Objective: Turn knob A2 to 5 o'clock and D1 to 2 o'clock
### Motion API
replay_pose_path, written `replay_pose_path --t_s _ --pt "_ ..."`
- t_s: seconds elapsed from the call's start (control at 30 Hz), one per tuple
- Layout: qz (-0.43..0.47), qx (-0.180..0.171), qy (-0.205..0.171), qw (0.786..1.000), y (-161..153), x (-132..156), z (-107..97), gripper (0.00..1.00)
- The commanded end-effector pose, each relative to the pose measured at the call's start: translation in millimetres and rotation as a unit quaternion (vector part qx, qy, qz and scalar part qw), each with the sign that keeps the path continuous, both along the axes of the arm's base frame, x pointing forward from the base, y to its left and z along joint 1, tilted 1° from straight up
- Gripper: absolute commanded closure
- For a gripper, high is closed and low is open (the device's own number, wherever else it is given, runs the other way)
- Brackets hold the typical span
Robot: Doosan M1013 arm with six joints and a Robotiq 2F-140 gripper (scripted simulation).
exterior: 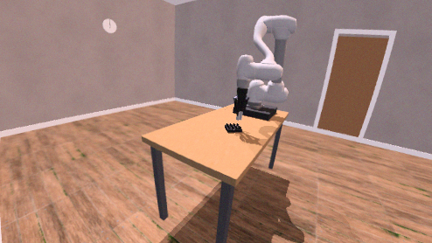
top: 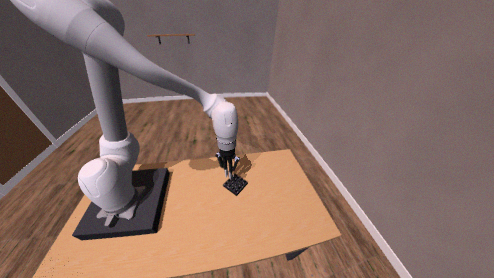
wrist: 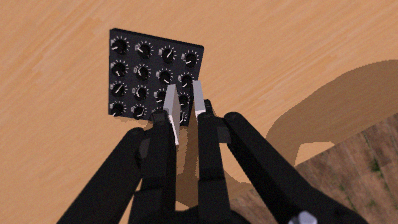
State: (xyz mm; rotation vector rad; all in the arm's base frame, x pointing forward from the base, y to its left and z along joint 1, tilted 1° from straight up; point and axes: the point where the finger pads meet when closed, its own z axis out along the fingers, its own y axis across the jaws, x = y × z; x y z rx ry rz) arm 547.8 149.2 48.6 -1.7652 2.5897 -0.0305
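Top: knob box (top: 235, 186) sits on the worktop (top: 210, 235) at about 3 o'clock from the arm base (top: 122, 205); end effector (top: 229, 175) hangs just above the box's far edge.

Exterior: box (exterior: 233, 128) stands on the worktop (exterior: 205, 146) near its middle, end effector (exterior: 239, 116) above it, not touching.

Wrist: end effector (wrist: 185, 106) fingers narrow, small gap, nothing gripped, tips over the box's (wrist: 150, 75) 5 o'clock corner. Knob labels unreadable.
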Motion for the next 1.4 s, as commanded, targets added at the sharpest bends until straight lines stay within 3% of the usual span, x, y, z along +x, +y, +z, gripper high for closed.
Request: replay_pose_path --t_s 0.0,0.27,0.3,0.77,0.83,0.87,1.33,1.37 --pt "0.078 0.005 0.002 0.997 0 0 2 0.88" --pt "0.167 0.003 0.003 0.986 0 0 4 0.88" --pt "0.210 0.003 0.003 0.978 0 0 5 0.88" --pt "0.402 -0.001 0.004 0.916 0 0 9 0.88" --pt "0.402 -0.001 0.004 0.916 0 0 9 0.88" --pt "0.442 -0.001 0.004 0.897 0 0 10 0.88" --pt "0.613 -0.005 0.005 0.790 1 0 15 0.88" --pt "0.613 -0.005 0.005 0.790 1 0 15 0.88"
